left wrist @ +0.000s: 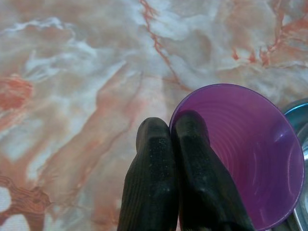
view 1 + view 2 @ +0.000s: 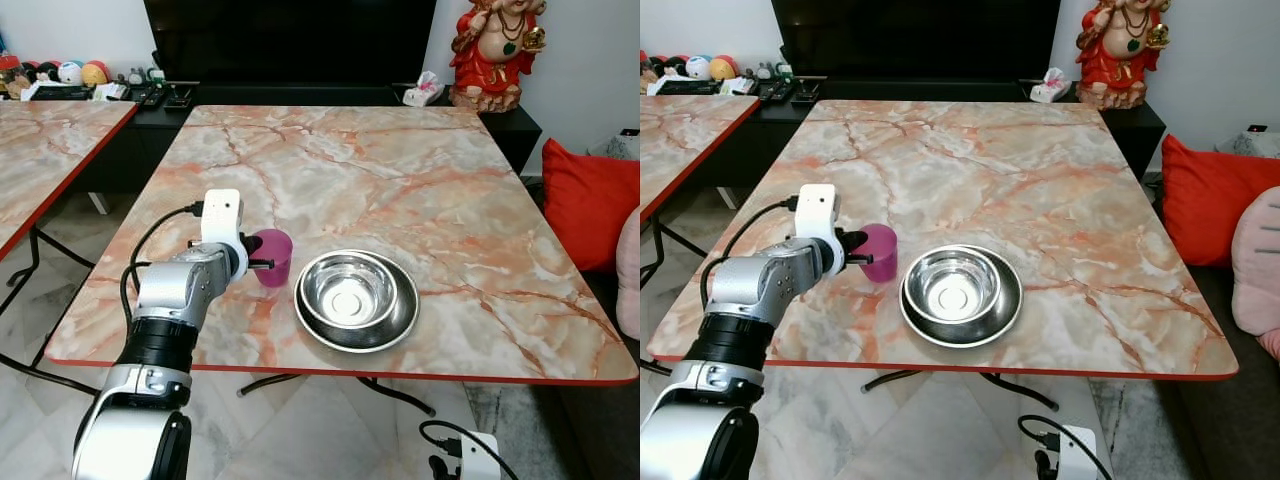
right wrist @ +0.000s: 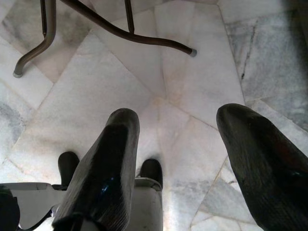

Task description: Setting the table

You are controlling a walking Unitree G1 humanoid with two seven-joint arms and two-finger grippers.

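A purple plastic cup (image 2: 275,256) stands upright on the marble table (image 2: 400,170), near its front edge. Just to its right is a steel bowl (image 2: 348,290) nested in a wider steel dish (image 2: 398,325). My left gripper (image 2: 262,263) reaches in from the left and is shut on the cup's rim. In the left wrist view its fingers (image 1: 154,159) pinch the near wall of the cup (image 1: 250,154), one finger inside and one outside. My right gripper (image 3: 180,118) hangs low beside the table, open over the floor with nothing between its fingers.
A second marble table (image 2: 40,140) stands to the left across a narrow gap. Behind the table are a black cabinet (image 2: 300,95) and a red statue (image 2: 495,50). Red (image 2: 590,205) and pink (image 2: 630,270) cushions lie at the right. Table legs (image 3: 130,33) cross the tiled floor.
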